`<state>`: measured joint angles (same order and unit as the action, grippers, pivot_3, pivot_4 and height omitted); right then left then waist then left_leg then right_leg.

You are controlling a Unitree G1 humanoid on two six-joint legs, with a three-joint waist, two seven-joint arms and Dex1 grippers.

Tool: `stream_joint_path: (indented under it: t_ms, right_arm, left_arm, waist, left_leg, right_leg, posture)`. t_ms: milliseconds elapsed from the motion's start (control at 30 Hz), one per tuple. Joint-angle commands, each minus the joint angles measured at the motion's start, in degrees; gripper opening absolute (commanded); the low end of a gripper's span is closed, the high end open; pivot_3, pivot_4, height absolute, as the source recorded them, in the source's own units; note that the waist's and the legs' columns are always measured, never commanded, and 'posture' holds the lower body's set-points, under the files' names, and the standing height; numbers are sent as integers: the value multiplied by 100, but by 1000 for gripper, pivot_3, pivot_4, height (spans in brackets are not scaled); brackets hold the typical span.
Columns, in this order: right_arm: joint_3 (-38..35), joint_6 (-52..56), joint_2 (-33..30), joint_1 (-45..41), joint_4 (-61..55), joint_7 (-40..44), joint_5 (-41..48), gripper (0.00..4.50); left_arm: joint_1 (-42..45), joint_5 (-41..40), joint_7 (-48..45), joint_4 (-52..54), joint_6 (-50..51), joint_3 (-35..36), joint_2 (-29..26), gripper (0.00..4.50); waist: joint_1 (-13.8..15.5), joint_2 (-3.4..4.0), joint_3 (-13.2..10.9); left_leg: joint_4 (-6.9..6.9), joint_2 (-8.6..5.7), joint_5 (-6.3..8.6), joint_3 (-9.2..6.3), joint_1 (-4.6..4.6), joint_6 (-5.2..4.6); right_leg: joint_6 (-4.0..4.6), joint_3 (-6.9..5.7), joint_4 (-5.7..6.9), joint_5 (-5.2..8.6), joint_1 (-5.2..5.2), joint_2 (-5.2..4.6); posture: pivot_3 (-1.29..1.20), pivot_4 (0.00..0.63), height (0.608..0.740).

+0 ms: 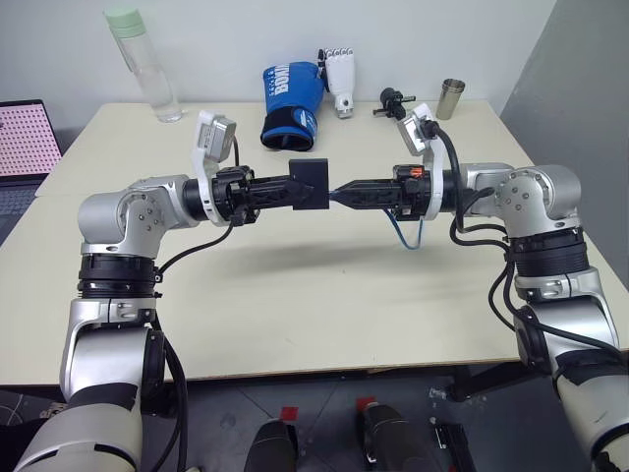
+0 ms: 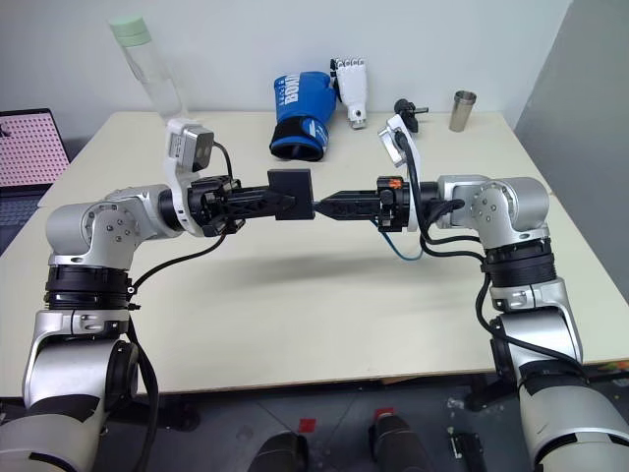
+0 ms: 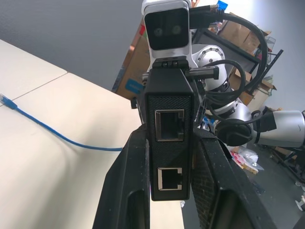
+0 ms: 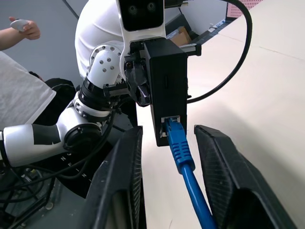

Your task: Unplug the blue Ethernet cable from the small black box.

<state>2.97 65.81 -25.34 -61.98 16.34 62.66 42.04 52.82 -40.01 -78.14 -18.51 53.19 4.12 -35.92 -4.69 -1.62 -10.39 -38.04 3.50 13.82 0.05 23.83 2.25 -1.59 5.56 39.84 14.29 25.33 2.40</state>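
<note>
My left gripper is shut on the small black box, holding it in the air above the middle of the table. The blue Ethernet cable has its plug in a socket on the box's edge. My right gripper faces the box from the other side. Its fingers stand on either side of the plug's blue boot with a gap on each side, so it is open. The rest of the cable hangs in a loop below the right wrist. In the left wrist view the box shows two empty sockets.
Along the table's far edge stand a clear bottle, a blue boxing glove, a white robotic hand, a black knobbed gadget and a metal cup. A laptop sits at the far left. A person's hand shows behind.
</note>
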Motion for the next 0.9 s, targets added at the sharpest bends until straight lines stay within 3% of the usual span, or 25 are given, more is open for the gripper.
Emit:
stream_joint_path:
  t_ms: [33, 733, 900]
  right_arm:
    - [-195, -19, -66, -192, 0, 65, 66, 1669]
    - [70, -444, -44, -102, 0, 264, -296, 1669]
    - [116, -539, -64, -95, 38, 339, -379, 751]
  left_arm:
    - [113, -28, -8, 133, -80, 25, -14, 777]
    - [93, -68, 59, 165, -68, 59, 5, 777]
    - [94, -64, 64, 155, -77, 63, 4, 777]
  waist:
    - [0, 0, 0]
    - [0, 0, 0]
    - [0, 0, 0]
  left_leg:
    - [0, 0, 0, 0, 0, 0]
    - [2, 0, 0, 0, 0, 0]
    - [3, 0, 0, 0, 0, 0]
  right_leg:
    - [0, 0, 0, 0, 0, 0]
    - [0, 0, -4, 0, 0, 0]
    - [0, 0, -5, 0, 0, 0]
  posture:
    - [0, 150, 740]
    - [0, 150, 740]
    - [0, 150, 740]
